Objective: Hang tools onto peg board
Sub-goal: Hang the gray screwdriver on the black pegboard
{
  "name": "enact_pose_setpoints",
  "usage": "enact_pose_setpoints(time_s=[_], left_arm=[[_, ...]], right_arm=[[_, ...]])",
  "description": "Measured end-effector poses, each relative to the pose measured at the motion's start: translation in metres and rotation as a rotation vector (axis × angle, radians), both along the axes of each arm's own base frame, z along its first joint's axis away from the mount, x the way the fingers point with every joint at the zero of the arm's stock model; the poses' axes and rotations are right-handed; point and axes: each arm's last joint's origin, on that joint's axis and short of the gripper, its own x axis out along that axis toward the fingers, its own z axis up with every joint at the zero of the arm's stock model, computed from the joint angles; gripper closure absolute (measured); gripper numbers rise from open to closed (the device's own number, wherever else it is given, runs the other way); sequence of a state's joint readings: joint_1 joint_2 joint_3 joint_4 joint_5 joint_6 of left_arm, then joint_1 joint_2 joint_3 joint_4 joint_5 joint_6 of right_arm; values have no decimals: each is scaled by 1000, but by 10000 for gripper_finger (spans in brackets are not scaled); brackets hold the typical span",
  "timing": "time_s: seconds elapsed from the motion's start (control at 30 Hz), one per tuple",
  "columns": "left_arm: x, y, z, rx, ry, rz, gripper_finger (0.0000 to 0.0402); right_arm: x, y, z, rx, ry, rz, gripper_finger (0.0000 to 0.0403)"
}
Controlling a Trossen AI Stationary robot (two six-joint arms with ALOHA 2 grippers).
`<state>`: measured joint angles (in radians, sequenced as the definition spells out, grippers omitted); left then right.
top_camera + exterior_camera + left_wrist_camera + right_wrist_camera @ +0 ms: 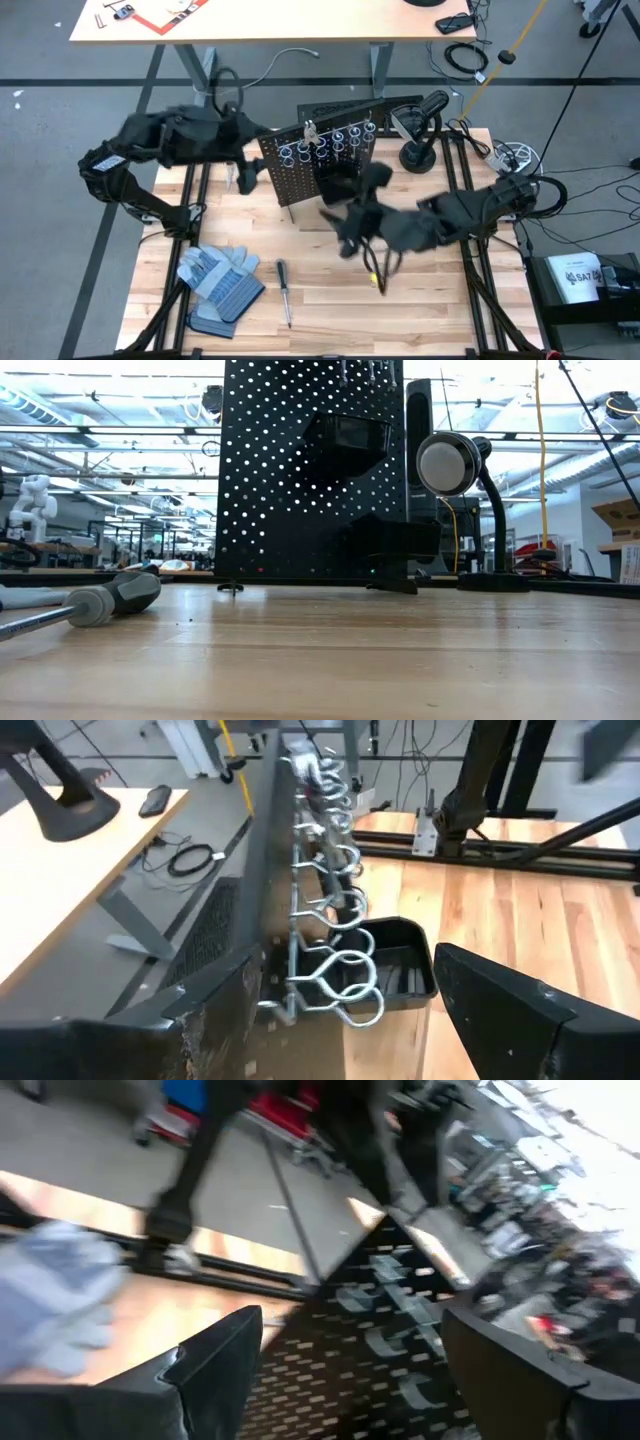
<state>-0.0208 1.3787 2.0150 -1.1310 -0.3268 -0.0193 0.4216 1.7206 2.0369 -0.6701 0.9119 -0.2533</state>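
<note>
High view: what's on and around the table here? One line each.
Peg board: one, black, upright at table's far middle.
Ring holders: a row, silver, along the board's top.
Screwdriver: one, dark-handled, near edge.
Gloves: pair, grey-blue, near-left corner.
Pliers: one, grey, hanging at the board's top.
Lamp: one, black, far right.
Left gripper: at the board's left edge, jaws open.
Right gripper: before the board, jaws open.
</note>
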Motion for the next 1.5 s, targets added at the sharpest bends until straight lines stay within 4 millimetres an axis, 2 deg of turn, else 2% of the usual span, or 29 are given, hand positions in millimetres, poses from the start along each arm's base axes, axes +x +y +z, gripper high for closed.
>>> enact_pose_setpoints(time_s=[0.17,0.3,0.4,0.53,0.67,0.8,0.87,1.0,1.1,1.33,1.5], left_arm=[[21,-15,-31,12,-61,-34,98],[27,-31,-63,6,-155,-24,98],[24,-46,-95,-39,-161,20,98],[22,-70,-138,-87,-152,85,98],[17,-90,-159,-127,-228,138,98],[17,-109,-181,-146,-254,153,98],[15,-116,-186,-183,-282,170,98],[16,-136,-211,-229,-249,183,98],[18,-155,-223,-316,-254,187,98],[28,-195,-271,-681,-177,245,98],[38,-205,-310,-912,-51,398,98]], right_arm=[[-9,31,-19,67,1,22,102],[-14,53,-50,95,12,-13,102],[-17,67,-82,155,26,-22,102],[-18,79,-137,285,78,21,102],[-10,79,-187,523,117,119,102],[5,75,-224,693,116,187,102],[11,75,-234,722,122,196,102],[20,76,-255,714,151,181,102],[23,75,-263,687,145,141,102],[24,75,-274,636,93,39,102],[21,77,-275,586,73,13,102]])
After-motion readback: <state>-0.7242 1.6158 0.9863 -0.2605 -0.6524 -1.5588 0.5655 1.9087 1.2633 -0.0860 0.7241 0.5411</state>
